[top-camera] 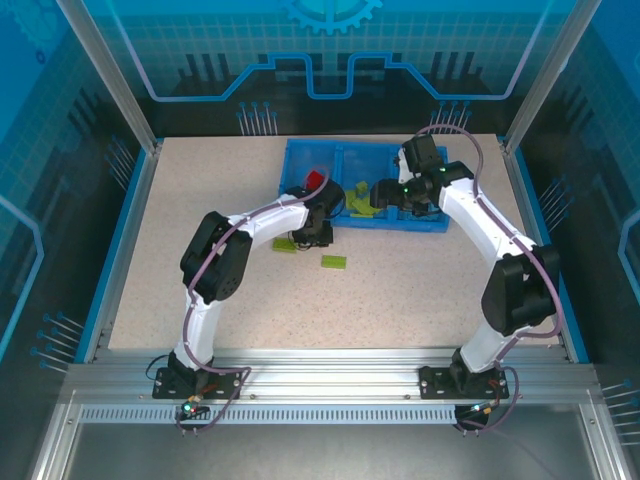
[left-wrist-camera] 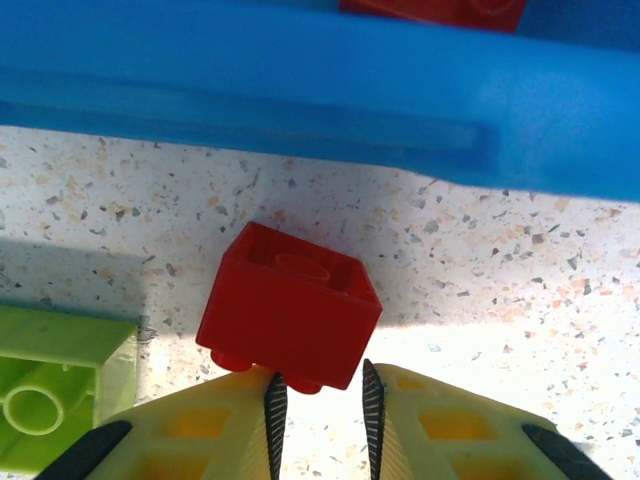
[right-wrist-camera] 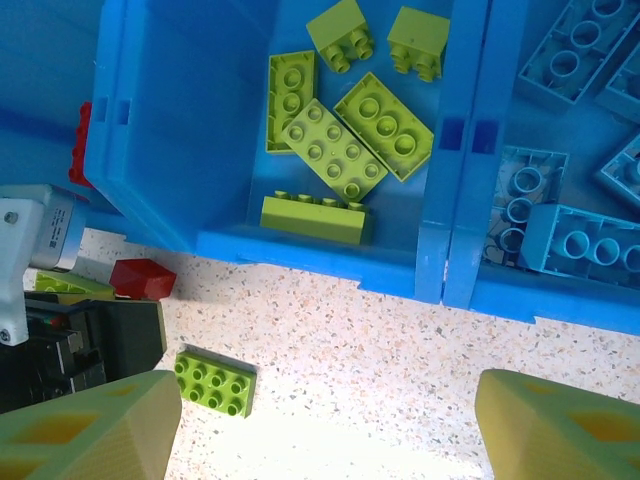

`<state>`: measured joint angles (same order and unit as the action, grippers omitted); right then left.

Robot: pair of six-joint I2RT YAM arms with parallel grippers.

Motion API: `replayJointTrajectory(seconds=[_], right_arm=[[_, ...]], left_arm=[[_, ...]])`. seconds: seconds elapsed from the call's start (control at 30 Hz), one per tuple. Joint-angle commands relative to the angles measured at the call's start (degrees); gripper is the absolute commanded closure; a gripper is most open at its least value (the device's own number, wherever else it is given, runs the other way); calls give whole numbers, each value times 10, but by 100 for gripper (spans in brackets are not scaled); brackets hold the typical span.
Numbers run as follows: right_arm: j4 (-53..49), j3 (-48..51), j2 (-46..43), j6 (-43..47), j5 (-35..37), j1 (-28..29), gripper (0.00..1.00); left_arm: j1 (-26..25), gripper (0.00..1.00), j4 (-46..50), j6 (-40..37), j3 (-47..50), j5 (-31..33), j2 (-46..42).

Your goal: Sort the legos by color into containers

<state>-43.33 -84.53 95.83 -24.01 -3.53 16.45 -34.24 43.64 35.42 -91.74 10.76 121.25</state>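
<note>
Left of centre in the overhead view, our left arm arches forward and dips to the tabletop [top-camera: 200,200] just short of the tray [top-camera: 298,165]. The left jaws sit part open at the lower edge of a red brick [left-wrist-camera: 290,315], which we judge is for lifting into the red compartment. Toward the right, the other arm bends over the tray front, the right jaws wide apart and empty, with a stray green brick [right-wrist-camera: 214,381] at the lower left of its wrist view.

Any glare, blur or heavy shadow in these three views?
Left wrist: tray soft and out of focus, red brick fairly sharp, tabletop right of it washed out. Right wrist: green bricks in the tray crisp, bare tabletop at the bottom overexposed. Top external: even, soft light.
</note>
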Motion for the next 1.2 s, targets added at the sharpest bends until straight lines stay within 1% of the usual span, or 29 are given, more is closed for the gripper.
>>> replayJointTrajectory(seconds=[0.0,0.03,0.1,0.27,0.33,0.43,0.6,0.73,0.97,1.03,1.17], right_arm=[[5,10,-17,-1,-7,-7,21],[6,11,-17,-2,-8,-7,21],[8,12,-14,-3,-10,-7,21],[15,16,-9,-8,-16,-7,21],[17,17,-8,-9,-16,-7,21],[17,17,-8,-10,-14,-7,21],[12,16,-12,-7,-7,-8,21],[10,16,-15,-6,-3,-8,21],[10,20,-14,-10,-3,-9,21],[10,20,-14,-9,-1,-9,20],[10,18,-12,-11,-2,-9,20]], left_arm=[[-8,70,10,-6,27,12,-36],[-8,69,11,-4,33,17,-43],[-9,56,11,-2,43,31,-57],[-10,32,19,-11,35,51,-66],[-10,27,17,-15,29,57,-62],[-9,25,3,-23,22,57,-46],[-8,25,-5,-38,-8,54,-8],[-6,27,-21,-53,-20,52,4],[8,35,-30,-58,-20,38,18],[9,40,-32,-63,-19,34,18],[8,60,-36,-63,-14,24,15]])
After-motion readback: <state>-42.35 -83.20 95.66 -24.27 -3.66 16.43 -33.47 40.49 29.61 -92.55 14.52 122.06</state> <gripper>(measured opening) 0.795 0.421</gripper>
